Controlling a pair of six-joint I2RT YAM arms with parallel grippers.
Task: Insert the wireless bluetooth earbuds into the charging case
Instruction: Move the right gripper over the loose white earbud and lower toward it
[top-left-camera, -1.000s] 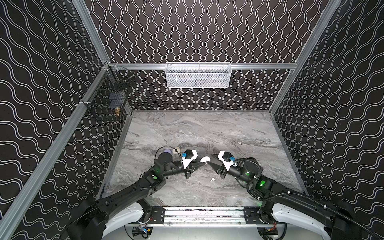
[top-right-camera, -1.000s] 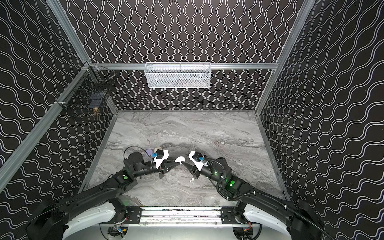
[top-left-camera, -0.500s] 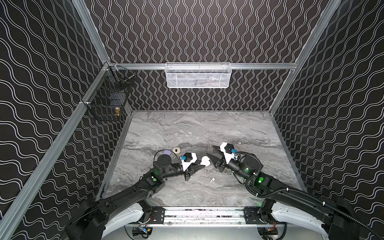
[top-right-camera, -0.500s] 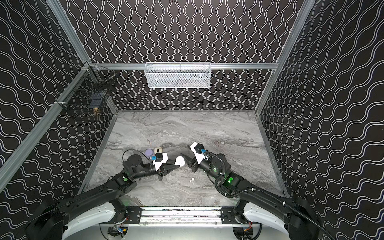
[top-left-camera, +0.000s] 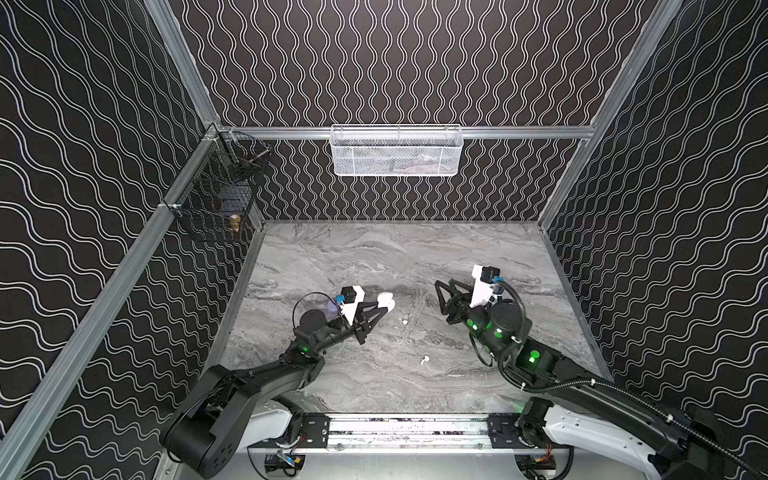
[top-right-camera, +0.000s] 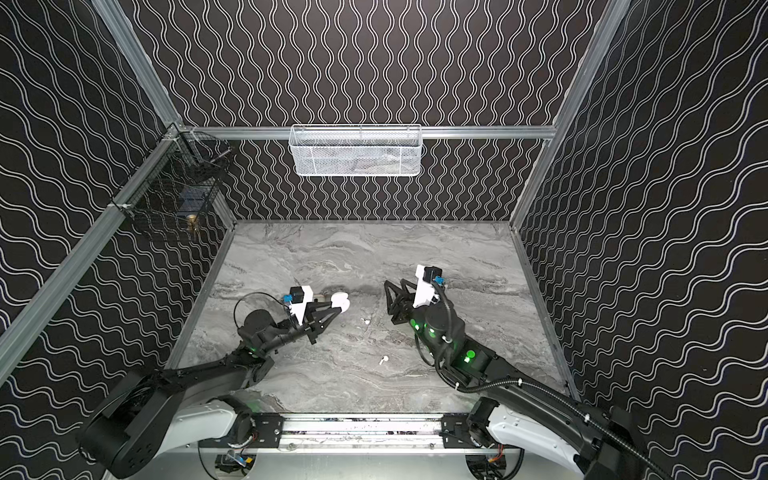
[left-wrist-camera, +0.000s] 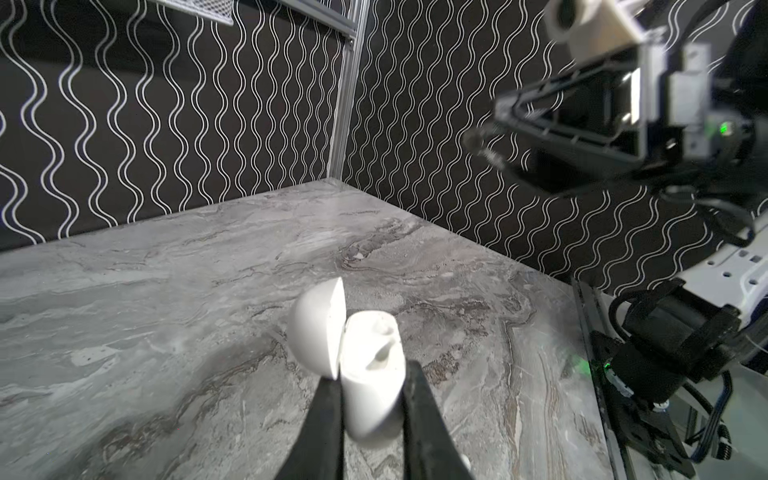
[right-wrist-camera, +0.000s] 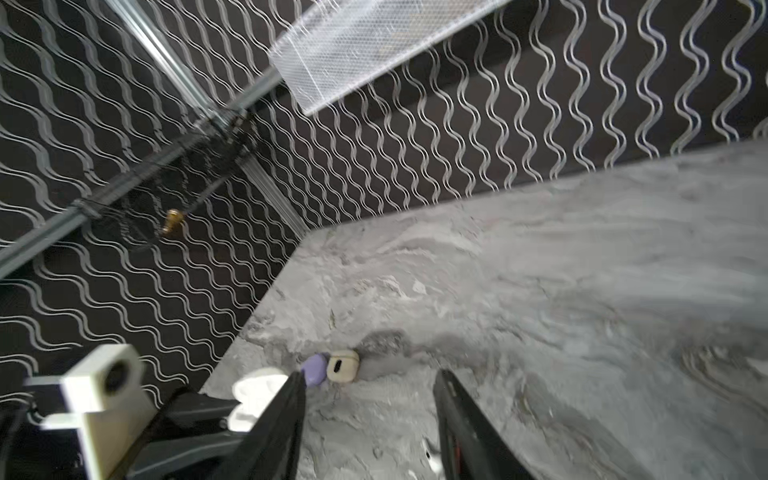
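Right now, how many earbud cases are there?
3: open white case in the left gripper; purple case and cream case side by side on the table. More may be hidden.

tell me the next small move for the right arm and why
Probably lower the right fingers onto the earbud lying on the table nearest the case. They stand open and empty, while the left fingers hold the case with its lid open, ready to receive it.
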